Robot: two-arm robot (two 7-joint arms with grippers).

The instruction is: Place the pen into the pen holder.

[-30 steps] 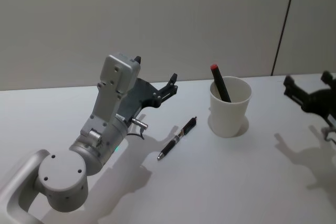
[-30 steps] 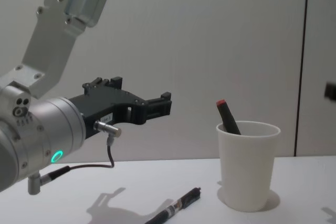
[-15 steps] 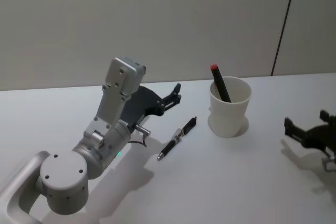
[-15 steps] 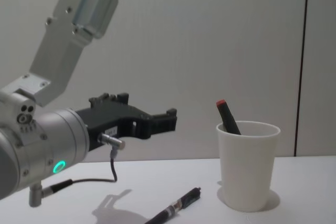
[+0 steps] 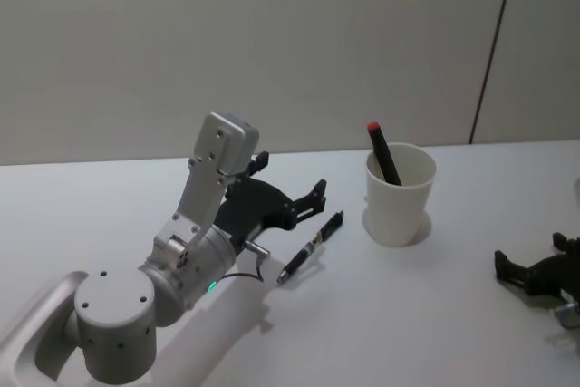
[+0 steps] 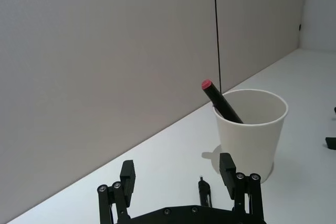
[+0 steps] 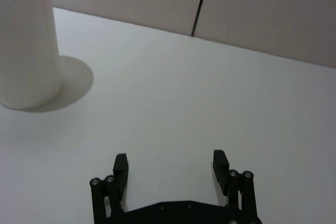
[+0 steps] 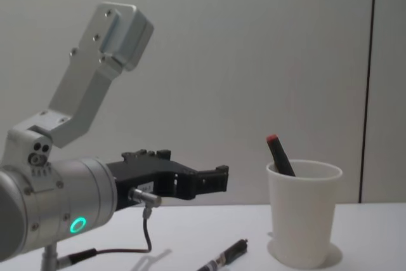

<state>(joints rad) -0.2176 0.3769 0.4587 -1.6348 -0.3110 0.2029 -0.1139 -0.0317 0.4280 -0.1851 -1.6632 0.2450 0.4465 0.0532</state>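
Pen (image 5: 313, 246) lay just beyond my spread left fingers (image 5: 317, 191), long axis slanting toward the pen holder (image 5: 399, 197); right fingers (image 7: 121, 169), spread too, sat farther off by the bench (image 5: 435, 314)'s right edge.

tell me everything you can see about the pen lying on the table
The pen is slim and mostly black, with a paler, shiny-looking stretch near its middle and a narrow tip. It lies flat on the white table, slanted, its blunt end toward the pen holder and its tip toward the robot. Nothing touches it: the pen holder stands apart on its right, and the open left gripper hangs close on its left, off it.
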